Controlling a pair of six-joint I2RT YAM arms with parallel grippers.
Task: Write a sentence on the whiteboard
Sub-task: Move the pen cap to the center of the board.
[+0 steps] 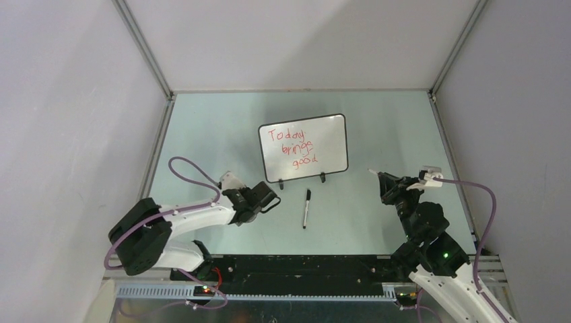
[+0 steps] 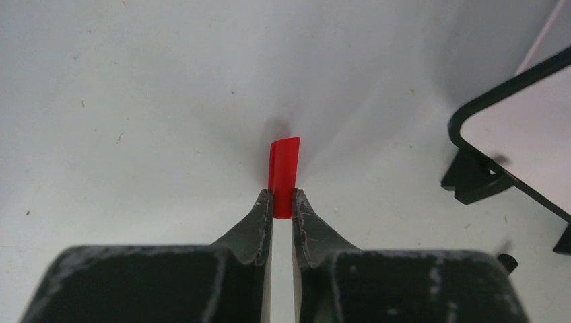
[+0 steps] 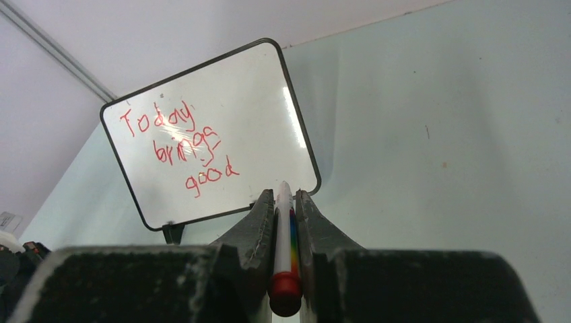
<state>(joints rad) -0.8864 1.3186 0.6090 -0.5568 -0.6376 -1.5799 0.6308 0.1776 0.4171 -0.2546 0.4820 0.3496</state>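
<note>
The whiteboard (image 1: 331, 138) stands upright on its two black feet in the middle of the table. On it is the sentence (image 1: 294, 148) in red, "Today brings good", in three lines. My right gripper (image 1: 379, 179) is to the board's right and raised, shut on a white marker (image 3: 284, 242) with a rainbow stripe and a red end. The marker's tip points toward the whiteboard (image 3: 262, 101) and stays clear of it, and the sentence (image 3: 178, 151) reads plainly there. My left gripper (image 1: 273, 200) is in front of the board's left foot, shut on a red cap (image 2: 283, 176).
A black pen (image 1: 306, 208) lies on the table in front of the board, between the two grippers. The board's lower left corner and foot (image 2: 475, 182) sit just right of my left gripper. Grey walls close the table in on three sides.
</note>
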